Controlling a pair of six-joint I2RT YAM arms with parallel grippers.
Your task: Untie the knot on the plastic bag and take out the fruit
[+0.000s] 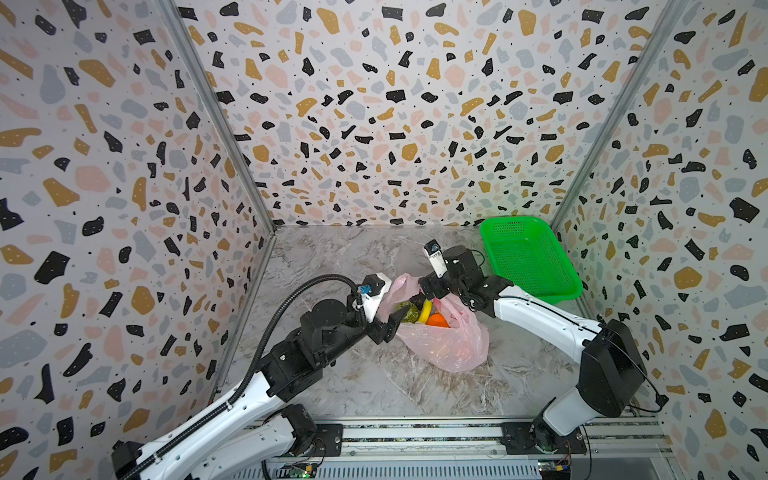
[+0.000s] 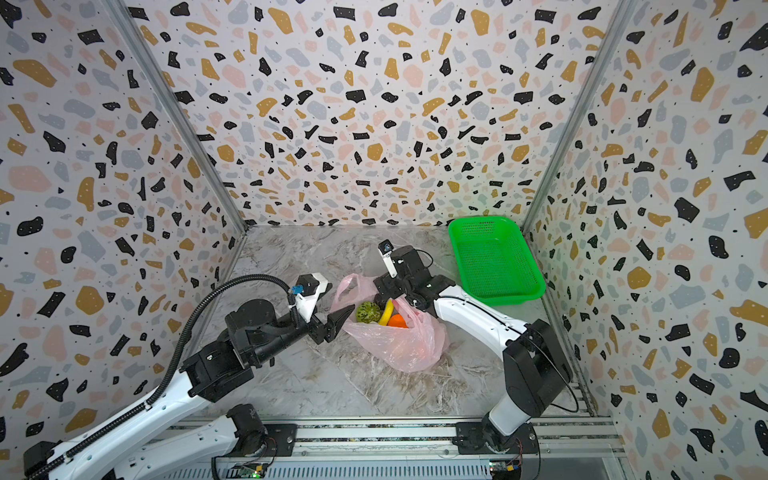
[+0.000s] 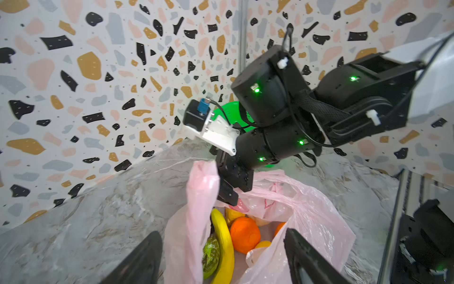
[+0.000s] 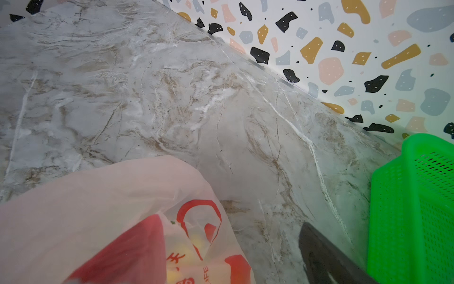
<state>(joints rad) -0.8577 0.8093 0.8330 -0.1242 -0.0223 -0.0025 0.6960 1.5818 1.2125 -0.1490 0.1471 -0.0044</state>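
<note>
We are seeing the bag [image 1: 444, 345] lying open in the middle of the table [image 1: 332, 257], banana [image 3: 224, 246], orange [image 3: 245, 234] and green ball [image 3: 210, 255] sitting inside, left jaws standing spread on both sides of its near edge, right jaws spread at its far rim, one hidden behind film, basket [image 1: 528, 257] standing nearby.

In both top views the tips of the right gripper [image 1: 428, 293] hide behind its dark body. Pink film covers most of the fruit [image 1: 437, 321]. In the right wrist view only one jaw shows, and the plastic bag [image 4: 98, 221] and green basket [image 4: 417, 209] run off the edge. In the left wrist view the banana [image 3: 224, 246] and the jaws of the left gripper [image 3: 222, 236] are cut off.
</note>
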